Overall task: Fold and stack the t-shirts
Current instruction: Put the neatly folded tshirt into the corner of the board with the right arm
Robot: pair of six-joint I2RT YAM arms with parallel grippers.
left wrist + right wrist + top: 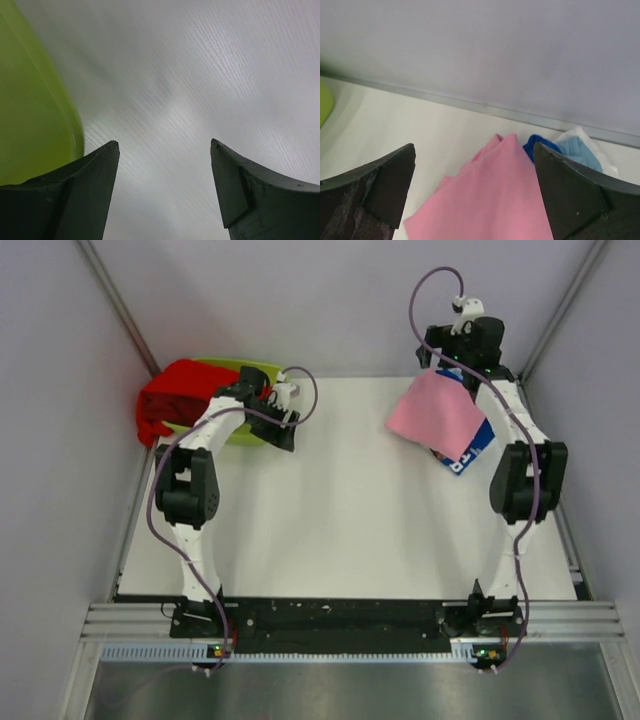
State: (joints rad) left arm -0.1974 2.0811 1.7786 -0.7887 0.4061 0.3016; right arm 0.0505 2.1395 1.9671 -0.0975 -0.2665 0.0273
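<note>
A folded light pink t-shirt (437, 415) lies at the back right of the table, on top of a royal blue t-shirt (470, 452) with white lettering. A red t-shirt (180, 395) is bunched on the lime-green tray (240, 432) at the back left. My right gripper (440, 368) is open high above the far end of the pink shirt (505, 195). Its fingers stand wide apart on either side, and the blue shirt (535, 144) peeks out beside them. My left gripper (282, 432) is open and empty over bare table, just right of the tray (30, 110).
The white table (330, 530) is closed in by grey walls on the left, back and right. A metal rail (485, 107) runs along the foot of the back wall. Both arm bases sit on the black bar at the near edge.
</note>
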